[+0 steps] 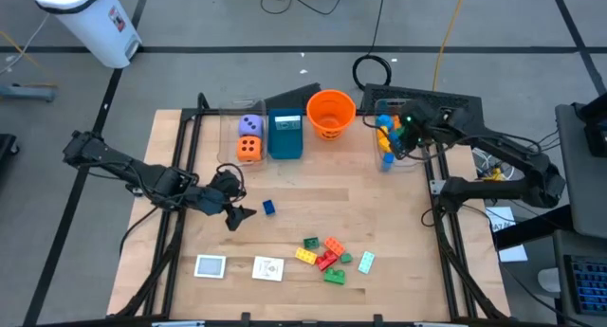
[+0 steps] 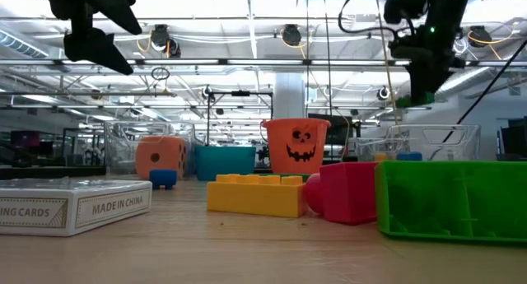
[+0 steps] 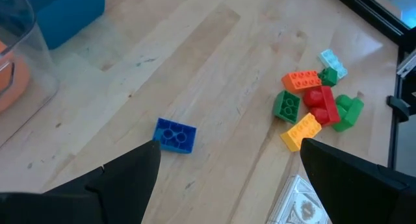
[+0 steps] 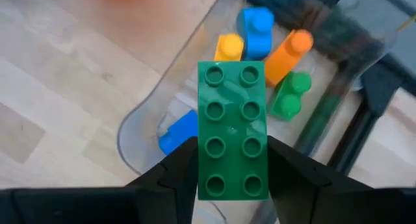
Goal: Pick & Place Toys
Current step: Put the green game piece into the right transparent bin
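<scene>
My right gripper is shut on a green two-by-four brick above a clear bin at the table's far right. Blue, yellow, orange and green bricks lie in the bin. My left gripper is open and empty above the table's left middle. A small blue brick lies studs-up on the wood just beyond its fingers. A pile of bricks lies near the front edge. My right gripper pinches the green brick's two long sides between its two fingers, at the brick's end nearer the wrist. The fingers lie across the brick. The brick is lifted clear, its studs toward the camera, its free end over the bin.
An orange bucket, a teal box and a clear bin holding an orange die and a purple die stand along the far edge. Two white cards lie at the front left. Bare wood lies mid-table.
</scene>
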Robot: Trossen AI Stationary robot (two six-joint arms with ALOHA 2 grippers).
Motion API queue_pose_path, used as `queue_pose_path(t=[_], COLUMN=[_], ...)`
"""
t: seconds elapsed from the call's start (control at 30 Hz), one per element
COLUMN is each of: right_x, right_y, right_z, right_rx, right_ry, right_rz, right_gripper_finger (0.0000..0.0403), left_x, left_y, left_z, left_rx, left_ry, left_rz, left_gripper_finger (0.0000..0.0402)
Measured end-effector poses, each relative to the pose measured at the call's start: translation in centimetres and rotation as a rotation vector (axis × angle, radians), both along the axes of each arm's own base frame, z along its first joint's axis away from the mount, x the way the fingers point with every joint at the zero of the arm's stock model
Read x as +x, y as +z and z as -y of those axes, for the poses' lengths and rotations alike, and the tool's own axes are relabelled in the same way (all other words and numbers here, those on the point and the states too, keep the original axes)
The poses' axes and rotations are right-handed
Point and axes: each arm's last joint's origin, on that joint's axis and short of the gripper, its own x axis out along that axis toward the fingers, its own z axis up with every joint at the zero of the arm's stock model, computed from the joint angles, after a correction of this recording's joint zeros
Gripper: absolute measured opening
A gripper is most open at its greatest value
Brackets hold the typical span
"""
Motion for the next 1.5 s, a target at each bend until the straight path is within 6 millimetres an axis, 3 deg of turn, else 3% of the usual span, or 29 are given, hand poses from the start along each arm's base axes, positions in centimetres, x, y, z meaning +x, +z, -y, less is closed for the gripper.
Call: queue_pose_path(t=[0.33,0.57,1.13,1.5], right_x=[-0.2,-1.1,-2.9,-2.3], right_y=[-5.4,-8.1,-9.5,-11.2], right_z=[0.3,0.5,2.3,3.8], right_rx=[0.101,0.151,0.185,0.254], right_ry=[-0.009,-0.044,-0.198,-0.253], right_rz=[-0.013,-0.037,-0.012,-0.037], right_gripper_finger=[0.0142,0.0147,0.0143,0.0144], left_x=[0.0,0.0,0.0,0.1], left_y=[0.0,0.0,0.0,0.0], left_z=[0.0,0.0,0.0,-0.2], left_rx=[-0.011,-0.013,-0.02,-0.03], left_ry=[0.007,0.009,0.016,0.042], left_rz=[0.0,0.0,0.0,0.002], left_gripper_finger=[0.0379,0.0379,0.0379,0.0379])
